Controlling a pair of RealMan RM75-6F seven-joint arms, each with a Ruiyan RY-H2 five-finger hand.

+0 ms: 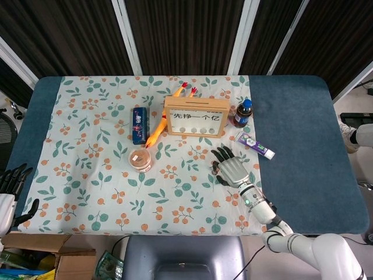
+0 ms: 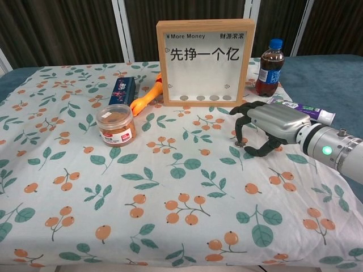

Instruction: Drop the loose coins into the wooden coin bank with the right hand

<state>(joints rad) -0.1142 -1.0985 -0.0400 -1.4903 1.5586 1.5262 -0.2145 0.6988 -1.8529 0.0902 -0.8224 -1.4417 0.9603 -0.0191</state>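
Observation:
The wooden coin bank (image 1: 195, 116) (image 2: 205, 62) stands upright at the back middle of the floral cloth, with several coins lying along the bottom of its window (image 2: 204, 97). My right hand (image 1: 232, 168) (image 2: 269, 126) hovers low in front of the bank and to its right, palm down, fingers arched apart with their tips at the cloth. Nothing shows held in it; a coin shows at the fingertips, but whether it lies loose on the cloth cannot be made out. My left hand (image 1: 10, 192) hangs off the table's near left corner, fingers apart and holding nothing.
A cola bottle (image 2: 269, 59) stands right of the bank, and a toothpaste tube (image 2: 303, 110) lies just behind my right hand. Left of the bank are a rubber chicken (image 2: 146, 96), a blue box (image 2: 122, 90) and a lidded jar (image 2: 115, 124).

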